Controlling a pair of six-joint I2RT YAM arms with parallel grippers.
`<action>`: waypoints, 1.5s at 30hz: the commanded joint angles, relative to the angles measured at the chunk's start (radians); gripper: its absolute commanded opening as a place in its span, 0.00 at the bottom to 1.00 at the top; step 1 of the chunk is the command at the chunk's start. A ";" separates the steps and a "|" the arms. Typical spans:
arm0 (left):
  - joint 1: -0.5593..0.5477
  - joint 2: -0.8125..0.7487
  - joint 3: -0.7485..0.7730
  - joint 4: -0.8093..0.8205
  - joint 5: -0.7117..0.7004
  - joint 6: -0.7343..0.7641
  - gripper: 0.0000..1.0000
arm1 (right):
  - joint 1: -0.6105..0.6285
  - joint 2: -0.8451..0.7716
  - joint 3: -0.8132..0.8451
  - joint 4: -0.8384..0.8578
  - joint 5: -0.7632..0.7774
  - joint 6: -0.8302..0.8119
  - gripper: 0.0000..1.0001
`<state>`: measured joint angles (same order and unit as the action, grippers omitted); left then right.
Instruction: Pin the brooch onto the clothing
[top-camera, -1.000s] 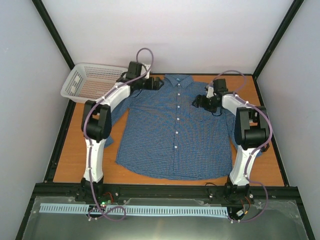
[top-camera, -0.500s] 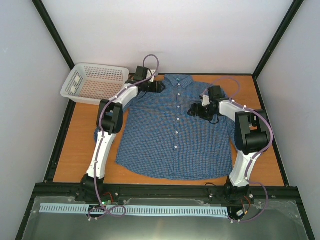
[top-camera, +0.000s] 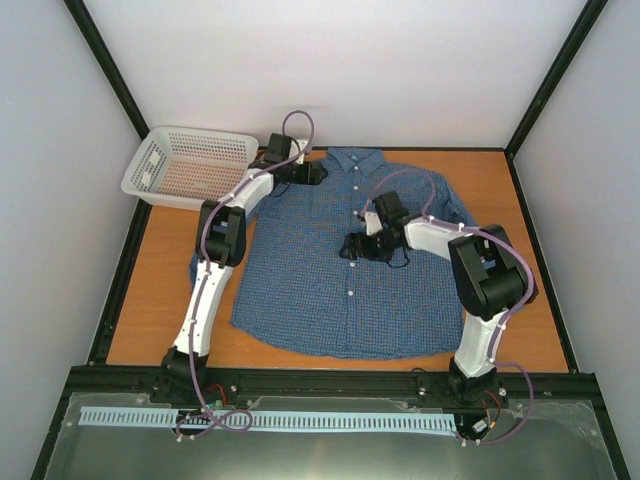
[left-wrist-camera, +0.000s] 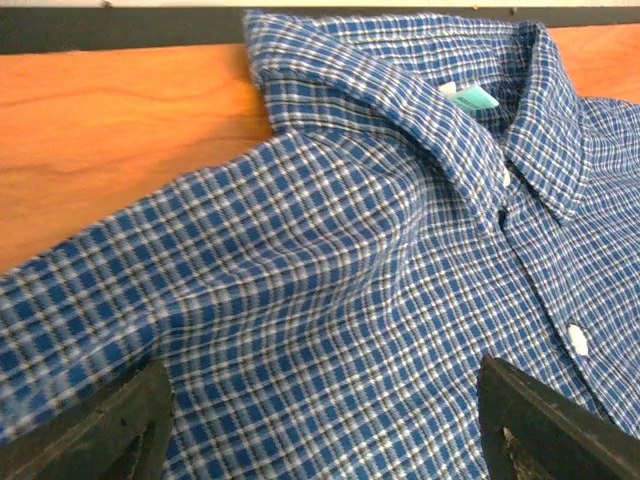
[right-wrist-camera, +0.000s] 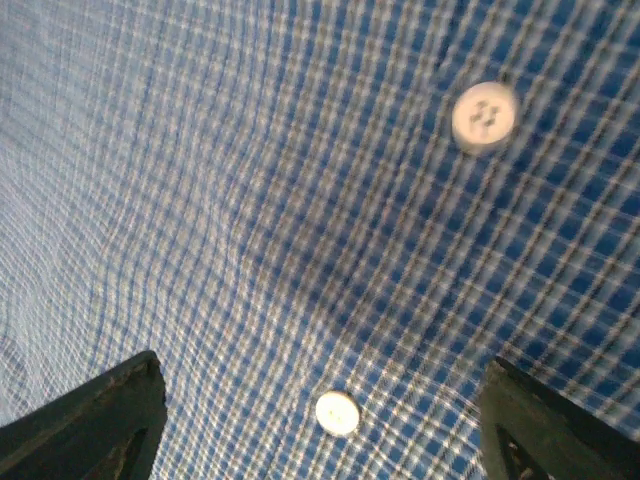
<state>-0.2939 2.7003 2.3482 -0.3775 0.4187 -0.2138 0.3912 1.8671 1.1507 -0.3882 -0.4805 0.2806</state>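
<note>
Two arms, one shirt, one basket, top view: the clothing (top-camera: 330, 280) lies flat, front up and buttoned, on the worktop (top-camera: 150, 300), spread so that a chest area is free for pinning. A white basket (top-camera: 190, 165) stands off the shirt's far left corner. The left claw (top-camera: 312, 173) sits low over the shirt's left shoulder beside the collar, probably to steady the fabric. The right claw (top-camera: 352, 247) hovers over the shirt's button row at mid-chest. The brooch cannot be made out here or in either wrist view, and neither claw shows it. Left wrist view: both fingers stand wide apart with only checked cloth between them; ahead on the shirt are the collar (left-wrist-camera: 400, 110), a teal neck label (left-wrist-camera: 470, 97) and two white buttons (left-wrist-camera: 577, 338). Right wrist view: fingers likewise spread, nothing gripped, close above the shirt with two buttons (right-wrist-camera: 484, 115) in frame, blurred. Change against the earlier top frames: the right claw has travelled from the shirt's right chest inward to the button row; the left arm has drawn its elbow nearer the shirt, its claw staying by the collar; shirt and basket unmoved.
</note>
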 joint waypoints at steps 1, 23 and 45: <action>0.052 0.037 0.035 0.015 0.018 0.032 0.83 | 0.031 -0.040 -0.129 0.059 0.018 0.076 0.83; -0.025 -0.417 -0.248 -0.021 0.122 -0.078 1.00 | 0.006 -0.218 -0.001 -0.122 0.184 0.008 0.92; -0.128 -1.000 -1.016 0.187 0.252 -0.058 1.00 | -0.685 -0.759 -0.317 -0.275 0.846 0.241 0.95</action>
<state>-0.4103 1.7172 1.3628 -0.2398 0.6189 -0.2806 -0.1848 1.1038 0.8185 -0.6071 0.2459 0.4850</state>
